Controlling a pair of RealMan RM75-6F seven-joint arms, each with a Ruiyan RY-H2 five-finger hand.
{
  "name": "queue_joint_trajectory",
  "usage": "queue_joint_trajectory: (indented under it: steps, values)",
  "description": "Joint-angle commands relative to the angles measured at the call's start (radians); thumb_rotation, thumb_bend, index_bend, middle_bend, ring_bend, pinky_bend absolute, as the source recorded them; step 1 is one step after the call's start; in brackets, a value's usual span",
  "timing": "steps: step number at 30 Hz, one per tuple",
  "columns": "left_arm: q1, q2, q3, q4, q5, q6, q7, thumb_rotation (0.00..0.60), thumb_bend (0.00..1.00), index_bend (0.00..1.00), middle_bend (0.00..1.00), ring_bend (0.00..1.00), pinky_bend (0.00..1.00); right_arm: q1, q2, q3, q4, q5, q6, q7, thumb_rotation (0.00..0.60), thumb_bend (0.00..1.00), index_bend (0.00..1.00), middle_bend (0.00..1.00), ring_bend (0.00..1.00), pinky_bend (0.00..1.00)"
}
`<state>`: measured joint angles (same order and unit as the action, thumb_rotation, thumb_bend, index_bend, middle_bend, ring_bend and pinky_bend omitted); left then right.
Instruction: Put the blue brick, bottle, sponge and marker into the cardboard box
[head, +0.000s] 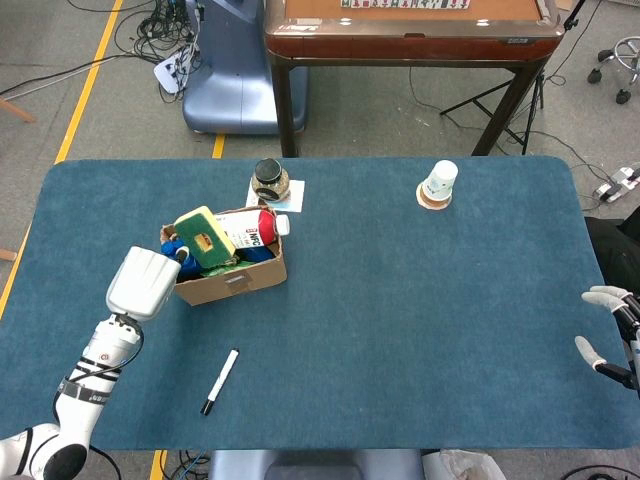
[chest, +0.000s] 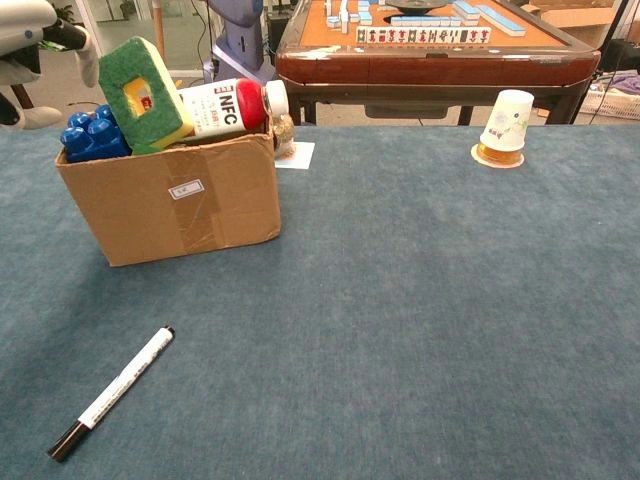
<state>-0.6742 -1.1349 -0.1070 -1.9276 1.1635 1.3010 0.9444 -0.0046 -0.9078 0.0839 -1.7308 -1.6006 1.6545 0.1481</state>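
The cardboard box (head: 236, 281) (chest: 170, 202) stands left of the table's middle. In it the green and yellow sponge (head: 205, 236) (chest: 143, 82) leans upright against the white bottle with a red cap (head: 251, 231) (chest: 228, 106), and the blue brick (head: 172, 247) (chest: 92, 135) lies at the box's left end. The black-tipped white marker (head: 220, 380) (chest: 110, 392) lies on the cloth in front of the box. My left hand (head: 143, 282) (chest: 35, 40) hangs empty just left of the box, clear of the sponge. My right hand (head: 610, 335) stays at the table's right edge, fingers spread.
A glass jar (head: 269, 179) on a white card stands behind the box. A paper cup (head: 438, 185) (chest: 506, 126) sits on a coaster at the back right. A wooden mahjong table (chest: 430, 45) stands beyond the blue table (head: 420, 330).
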Motion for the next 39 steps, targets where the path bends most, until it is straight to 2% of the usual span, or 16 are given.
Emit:
queue_joint_trajectory:
  steps: [1,7,11,17,22,30,39]
  values:
    - [0.032,0.027,0.033,-0.051,0.047,0.021,-0.009,0.600,0.27,0.39,1.00,0.82,0.92,0.000,0.000,0.000,0.000,0.001,0.000,-0.001,0.600,0.24,0.32,0.31,0.29,0.41]
    - [0.085,0.038,0.086,-0.142,0.099,0.037,-0.033,0.600,0.16,0.41,1.00,0.82,0.92,0.001,-0.002,0.002,0.000,0.006,-0.001,-0.003,0.600,0.24,0.32,0.31,0.29,0.41]
    - [0.116,0.024,0.123,-0.167,0.140,0.043,-0.031,0.600,0.12,0.43,1.00,0.82,0.92,0.000,-0.002,0.002,0.000,0.005,0.000,-0.003,0.600,0.24,0.32,0.31,0.29,0.41]
    - [0.170,0.001,0.185,-0.174,0.195,0.048,-0.018,0.600,0.10,0.52,1.00,0.82,0.92,-0.002,0.001,0.004,0.001,0.011,0.004,0.004,0.600,0.24,0.32,0.31,0.29,0.41]
    - [0.190,-0.015,0.218,-0.178,0.193,0.013,-0.011,0.600,0.06,0.63,1.00,0.82,0.92,-0.003,0.002,0.004,0.001,0.011,0.005,0.004,0.600,0.23,0.32,0.31,0.29,0.41]
    - [0.213,-0.066,0.244,-0.147,0.193,-0.032,-0.008,0.600,0.04,0.74,1.00,0.83,0.92,-0.001,0.001,0.005,0.001,0.014,0.000,0.003,0.600,0.23,0.32,0.31,0.29,0.41]
    - [0.226,-0.148,0.254,-0.122,0.188,-0.077,0.002,0.600,0.04,0.80,1.00,0.84,0.92,-0.006,0.004,0.006,0.000,0.014,0.009,0.008,0.600,0.24,0.32,0.31,0.29,0.41]
